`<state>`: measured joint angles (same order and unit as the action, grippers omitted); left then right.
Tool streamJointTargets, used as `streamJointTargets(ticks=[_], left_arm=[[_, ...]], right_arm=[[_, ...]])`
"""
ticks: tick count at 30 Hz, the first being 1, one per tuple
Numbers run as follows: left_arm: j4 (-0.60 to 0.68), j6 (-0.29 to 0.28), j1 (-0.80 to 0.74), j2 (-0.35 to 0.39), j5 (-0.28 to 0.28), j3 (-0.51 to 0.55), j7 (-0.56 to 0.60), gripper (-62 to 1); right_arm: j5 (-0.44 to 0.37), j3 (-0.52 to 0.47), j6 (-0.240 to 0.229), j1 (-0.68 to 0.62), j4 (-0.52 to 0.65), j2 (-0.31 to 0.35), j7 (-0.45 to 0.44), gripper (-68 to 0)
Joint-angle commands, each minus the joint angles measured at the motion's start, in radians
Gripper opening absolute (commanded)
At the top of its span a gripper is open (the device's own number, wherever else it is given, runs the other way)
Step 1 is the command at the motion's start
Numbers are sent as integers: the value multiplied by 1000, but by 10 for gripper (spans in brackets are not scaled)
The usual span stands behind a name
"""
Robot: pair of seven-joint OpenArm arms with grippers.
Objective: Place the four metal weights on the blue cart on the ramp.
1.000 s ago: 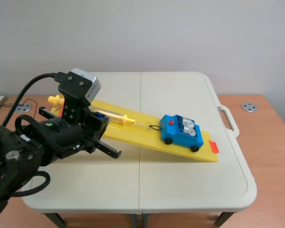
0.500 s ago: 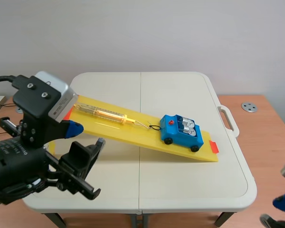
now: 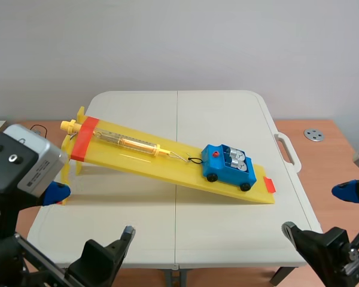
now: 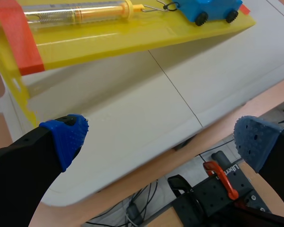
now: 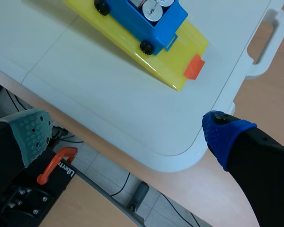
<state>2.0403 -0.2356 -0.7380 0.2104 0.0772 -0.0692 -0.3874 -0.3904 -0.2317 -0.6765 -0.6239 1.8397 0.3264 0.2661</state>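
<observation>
The blue cart (image 3: 228, 166) stands low on the yellow ramp (image 3: 143, 160), with several shiny metal weights (image 3: 238, 158) upright in its bed. My left gripper (image 3: 87, 227) hangs open over the table's near left edge, well short of the ramp. The right gripper (image 3: 329, 218) is open at the near right corner. In the left wrist view the gripper (image 4: 158, 142) is empty, with the ramp (image 4: 109, 40) and cart (image 4: 210, 9) far ahead. From the right wrist, the gripper (image 5: 128, 135) is empty too, with the cart (image 5: 142, 23) and weights (image 5: 151, 5) ahead of it.
A clear spring scale (image 3: 131, 142) lies along the ramp, hooked to the cart's front. An orange tab (image 5: 194, 66) marks the ramp's low end. The white table (image 3: 185, 227) has a handle (image 3: 287, 149) on its right side. Stand hardware (image 4: 217, 189) shows below the near edge.
My left arm has drawn back from the ramp's upper end to the near left edge and opened. The right gripper has risen into view at the near right and opened.
</observation>
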Motion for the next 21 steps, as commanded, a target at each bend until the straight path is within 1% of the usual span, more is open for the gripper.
streamJointTargets(ticks=[1, 3, 21], left_arm=[[100, 32, -4, 4, 62, 8, 102, 14], [100, 32, -4, 4, 62, 8, 102, 14], [100, 32, -4, 4, 62, 8, 133, 14]], right_arm=[[-68, -37, 20, 18, 103, 28, -124, -14], [-69, -37, 26, 18, 103, 28, -124, -14], [-75, -36, 26, 18, 103, 28, -124, -14]])
